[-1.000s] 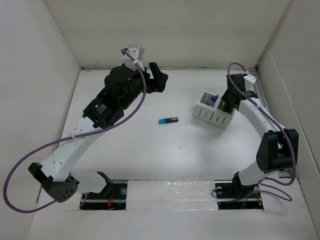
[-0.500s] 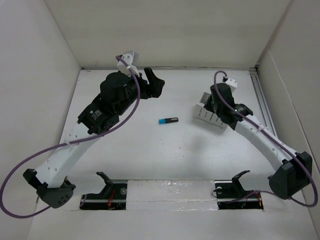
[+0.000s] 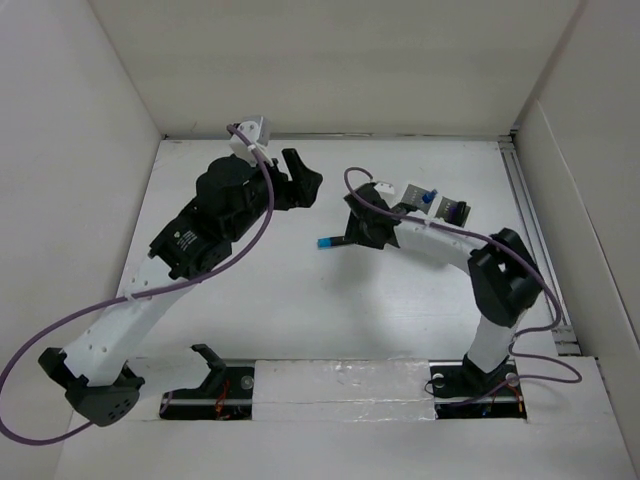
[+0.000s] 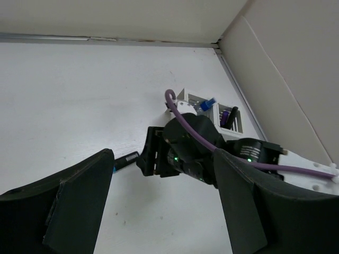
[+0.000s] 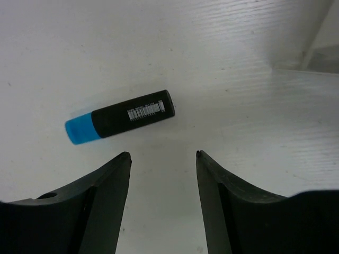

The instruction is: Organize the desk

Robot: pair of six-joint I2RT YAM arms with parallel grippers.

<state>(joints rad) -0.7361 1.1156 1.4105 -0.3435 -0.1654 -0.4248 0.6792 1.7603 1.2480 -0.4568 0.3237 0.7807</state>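
The desk (image 3: 300,300) is a plain matte-white tabletop. A short black marker with a blue cap (image 5: 122,116) lies flat on it near the middle; its blue end (image 3: 325,242) and part of its black body show in the top view. My right gripper (image 3: 350,232) hovers open and empty just right of the marker, which lies just beyond its fingertips (image 5: 121,159) in the right wrist view. My left gripper (image 3: 304,177) is open and empty, held above the desk behind and left of the marker. The left wrist view shows the marker (image 4: 126,160) and the right gripper (image 4: 156,159).
A small white slotted pen holder (image 3: 413,192) with pens in it stands at the back right, partly hidden by the right arm; it also shows in the left wrist view (image 4: 209,112). White walls close in the back and both sides. A metal rail (image 3: 525,200) runs along the right edge.
My right arm has swung left from the pen holder to the marker, its gripper now open beside it. My left gripper has drifted slightly left and toward the front.
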